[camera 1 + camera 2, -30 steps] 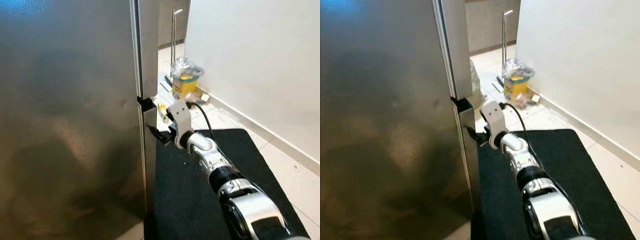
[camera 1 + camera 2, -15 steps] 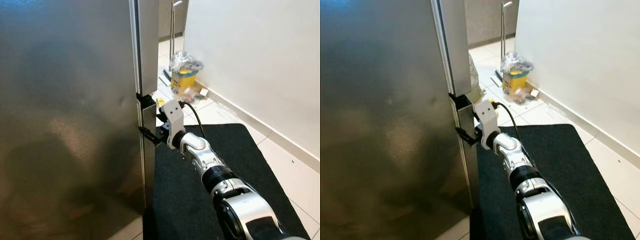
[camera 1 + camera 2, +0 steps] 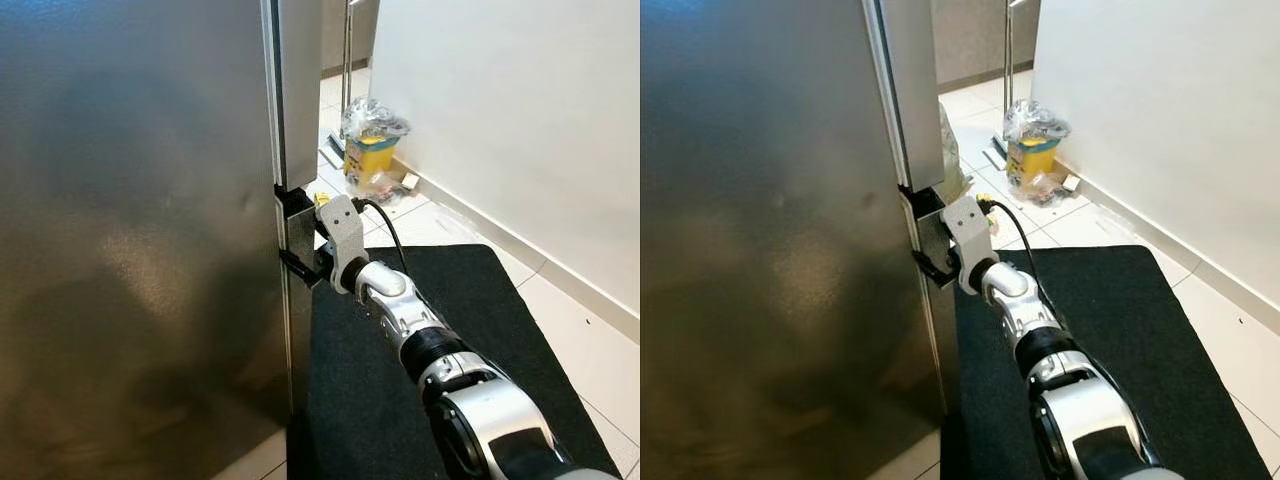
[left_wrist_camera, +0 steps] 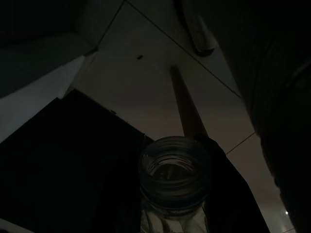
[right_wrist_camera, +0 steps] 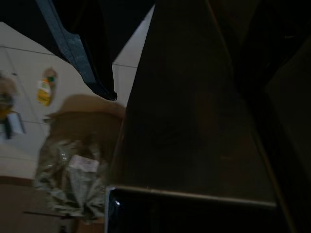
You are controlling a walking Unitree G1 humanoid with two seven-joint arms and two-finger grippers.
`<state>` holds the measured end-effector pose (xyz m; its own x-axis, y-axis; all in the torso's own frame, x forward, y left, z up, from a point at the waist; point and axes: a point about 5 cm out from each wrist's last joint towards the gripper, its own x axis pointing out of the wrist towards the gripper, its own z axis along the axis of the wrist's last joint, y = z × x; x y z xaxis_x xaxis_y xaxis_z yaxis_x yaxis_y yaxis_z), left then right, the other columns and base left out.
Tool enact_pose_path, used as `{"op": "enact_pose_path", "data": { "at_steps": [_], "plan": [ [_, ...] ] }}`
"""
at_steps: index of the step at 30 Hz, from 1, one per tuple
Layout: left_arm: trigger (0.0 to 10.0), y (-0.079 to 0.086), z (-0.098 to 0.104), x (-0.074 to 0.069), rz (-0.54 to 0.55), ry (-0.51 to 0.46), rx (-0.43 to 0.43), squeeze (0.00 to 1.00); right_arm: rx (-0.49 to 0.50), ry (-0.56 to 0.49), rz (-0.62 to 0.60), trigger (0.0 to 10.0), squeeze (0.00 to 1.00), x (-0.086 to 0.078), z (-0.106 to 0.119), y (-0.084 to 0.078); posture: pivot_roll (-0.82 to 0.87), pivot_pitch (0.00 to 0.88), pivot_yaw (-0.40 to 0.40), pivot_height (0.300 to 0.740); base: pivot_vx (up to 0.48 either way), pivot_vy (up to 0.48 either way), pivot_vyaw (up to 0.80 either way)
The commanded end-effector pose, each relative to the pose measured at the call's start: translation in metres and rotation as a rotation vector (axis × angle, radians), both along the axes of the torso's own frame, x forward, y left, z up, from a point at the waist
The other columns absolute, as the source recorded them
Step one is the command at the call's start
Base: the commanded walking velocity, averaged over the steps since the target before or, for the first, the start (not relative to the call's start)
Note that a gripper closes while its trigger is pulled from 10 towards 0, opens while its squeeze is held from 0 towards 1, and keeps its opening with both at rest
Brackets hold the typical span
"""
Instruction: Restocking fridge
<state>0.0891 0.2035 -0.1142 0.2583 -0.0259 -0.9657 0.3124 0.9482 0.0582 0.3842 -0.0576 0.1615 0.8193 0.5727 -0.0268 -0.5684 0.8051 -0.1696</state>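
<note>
Contact pt seen at fridge door (image 3: pixel 140 230) vertical rt edge: right gripper (image 3: pixel 300 268) hooked there, finger state indeterminate.

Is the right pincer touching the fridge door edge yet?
Touching. In the left eye view the right pincer sits at the fridge door edge, one black finger hooked against the seam with no gap visible.

The fridge (image 3: pixel 140 230) door is brushed, slightly glossy metal; the mat (image 3: pixel 460 310) is matt black cloth; the floor (image 3: pixel 590 340) tiles are smooth and shiny
</note>
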Motion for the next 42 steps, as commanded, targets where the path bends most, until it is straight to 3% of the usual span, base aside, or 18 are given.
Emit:
{"op": "enact_pose_path", "data": {
  "at_steps": [1,9,30,42],
  "plan": [
    [10.0,0.0,-0.002,-0.007,0.003,0.021,0.0,0.0,-0.004,-0.051,-0.121,10.0,0.0,0.008,0.013,-0.011,-0.02,0.123,0.011,0.74,0.0,0.0,0.0],
    [10.0,0.001,-0.001,-0.007,-0.001,0.021,0.003,0.0,-0.021,-0.065,-0.274,10.0,0.0,0.015,0.015,-0.034,-0.02,0.125,0.014,0.74,0.0,0.0,0.0],
    [10.0,0.0,-0.001,-0.005,-0.009,0.019,0.001,0.0,-0.037,-0.07,-0.432,10.0,0.0,0.018,0.013,-0.064,-0.03,0.121,0.019,0.74,0.0,0.0,0.0],
    [10.0,0.0,-0.001,-0.004,-0.011,0.015,0.0,0.0,-0.043,-0.062,-0.477,10.0,0.0,0.018,0.01,-0.073,-0.03,0.119,0.019,0.74,0.0,0.0,0.0]
  ]
}}
